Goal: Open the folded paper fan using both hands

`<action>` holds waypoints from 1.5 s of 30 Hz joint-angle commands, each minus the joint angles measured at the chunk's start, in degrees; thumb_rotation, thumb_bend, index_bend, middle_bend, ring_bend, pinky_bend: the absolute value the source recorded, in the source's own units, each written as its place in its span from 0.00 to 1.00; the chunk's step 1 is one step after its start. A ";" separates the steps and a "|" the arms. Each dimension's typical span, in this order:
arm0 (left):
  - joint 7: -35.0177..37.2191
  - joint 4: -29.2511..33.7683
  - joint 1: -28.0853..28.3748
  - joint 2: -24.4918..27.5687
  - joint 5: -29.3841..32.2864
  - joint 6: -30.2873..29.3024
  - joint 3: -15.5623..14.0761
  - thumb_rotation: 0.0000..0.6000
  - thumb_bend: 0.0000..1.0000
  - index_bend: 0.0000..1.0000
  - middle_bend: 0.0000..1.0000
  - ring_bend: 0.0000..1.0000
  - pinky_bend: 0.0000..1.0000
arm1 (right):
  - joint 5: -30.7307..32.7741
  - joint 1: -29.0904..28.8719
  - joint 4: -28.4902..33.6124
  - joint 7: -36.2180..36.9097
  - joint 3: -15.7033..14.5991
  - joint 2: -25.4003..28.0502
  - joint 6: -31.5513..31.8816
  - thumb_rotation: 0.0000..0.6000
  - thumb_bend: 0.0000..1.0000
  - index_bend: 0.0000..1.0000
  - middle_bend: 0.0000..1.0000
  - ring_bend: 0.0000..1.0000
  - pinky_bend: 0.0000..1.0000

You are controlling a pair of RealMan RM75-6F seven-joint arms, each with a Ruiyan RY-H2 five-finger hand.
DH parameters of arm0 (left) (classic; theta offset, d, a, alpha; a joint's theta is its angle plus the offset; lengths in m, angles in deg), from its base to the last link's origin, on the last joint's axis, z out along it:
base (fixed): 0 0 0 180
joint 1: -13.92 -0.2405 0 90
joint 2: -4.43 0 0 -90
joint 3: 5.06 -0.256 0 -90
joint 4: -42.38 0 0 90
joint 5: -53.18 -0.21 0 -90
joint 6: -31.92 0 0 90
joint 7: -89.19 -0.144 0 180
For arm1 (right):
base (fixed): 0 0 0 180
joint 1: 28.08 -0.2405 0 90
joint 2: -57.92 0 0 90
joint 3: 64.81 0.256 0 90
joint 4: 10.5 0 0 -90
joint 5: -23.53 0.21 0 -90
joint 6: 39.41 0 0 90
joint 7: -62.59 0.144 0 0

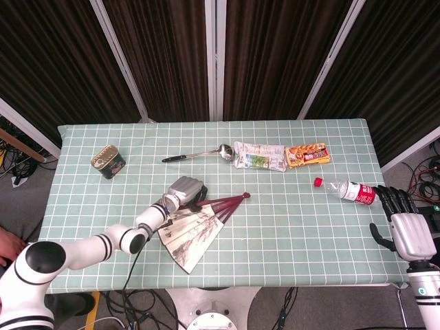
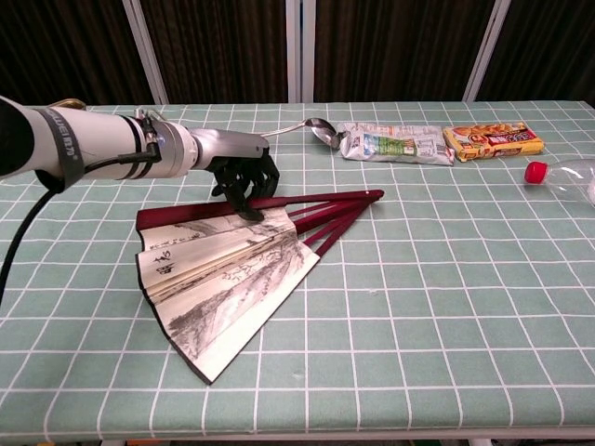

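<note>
Left hand (image 2: 244, 174) fingers apparently grip half-open paper fan (image 2: 228, 270) rib.

Fan (image 2: 232, 269) lies mid-table (image 1: 295, 227) — tin (image 1: 108, 161) far left, spoon (image 1: 199, 154), packets behind, bottle (image 1: 347, 190) right.

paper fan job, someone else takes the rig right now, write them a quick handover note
Left robot hand: fingers curled down, gripping the top rib of the paper fan.
Right robot hand: open, holding nothing, off the right table edge near the plastic bottle.
Fan: lies front-left on the table, partly spread, pivot end pointing right.
Done: roughly half opened.
Left: bring the right robot hand over, probably to pin the lower ribs, and spread the fan fully.
</note>
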 commanded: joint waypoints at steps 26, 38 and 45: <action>28.16 37.80 -22.57 26.43 -28.29 -36.08 5.51 1.00 0.31 0.67 0.73 0.74 0.82 | -13.57 -23.05 -1.44 48.32 -4.19 -1.52 -26.57 1.00 0.33 0.09 0.13 0.00 0.00; 27.49 40.61 -22.79 27.03 -32.77 -39.15 5.17 1.00 0.31 0.67 0.73 0.74 0.82 | -9.51 -35.10 -3.93 54.11 -0.12 -9.70 -35.30 1.00 0.33 0.11 0.13 0.00 0.00; 27.09 40.83 -22.64 27.19 -33.35 -39.61 5.06 1.00 0.31 0.67 0.73 0.74 0.81 | -8.02 -40.27 -3.42 55.97 1.06 -11.44 -38.99 1.00 0.33 0.12 0.13 0.00 0.00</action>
